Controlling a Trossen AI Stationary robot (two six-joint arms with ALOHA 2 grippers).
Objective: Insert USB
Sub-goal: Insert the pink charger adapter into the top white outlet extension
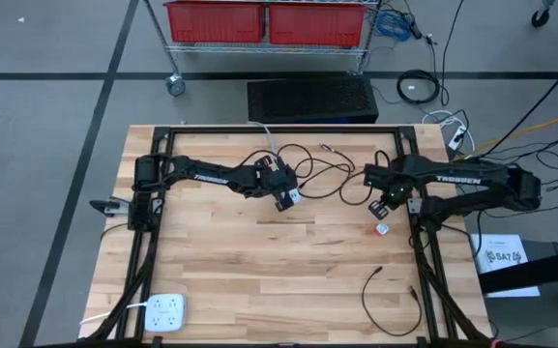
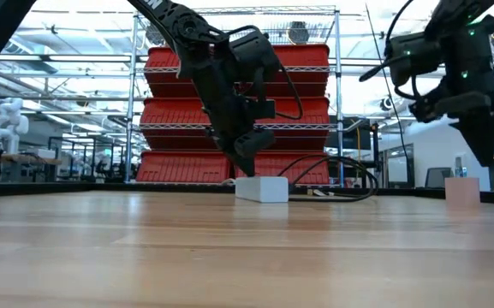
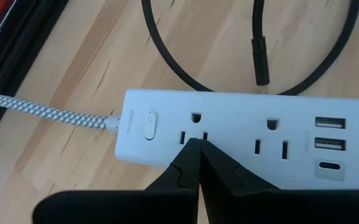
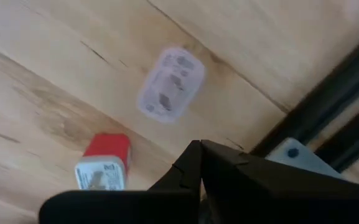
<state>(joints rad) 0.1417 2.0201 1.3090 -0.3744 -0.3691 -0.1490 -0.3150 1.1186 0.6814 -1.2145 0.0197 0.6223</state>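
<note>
Tabletop power strip (image 3: 241, 140) lies under left hand (image 3: 198, 149).

Matt white plastic power strip (image 3: 241, 140) with a braided cloth cord (image 3: 42, 112) on smooth wood table (image 3: 104, 56).

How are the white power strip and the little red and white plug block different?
The power strip is long, all white, with outlets, a switch and a braided cord. The plug block is short, red at one end, with no cord visible. The left gripper hangs over the strip; the right gripper hangs near the block. Both lie on the table.
</note>
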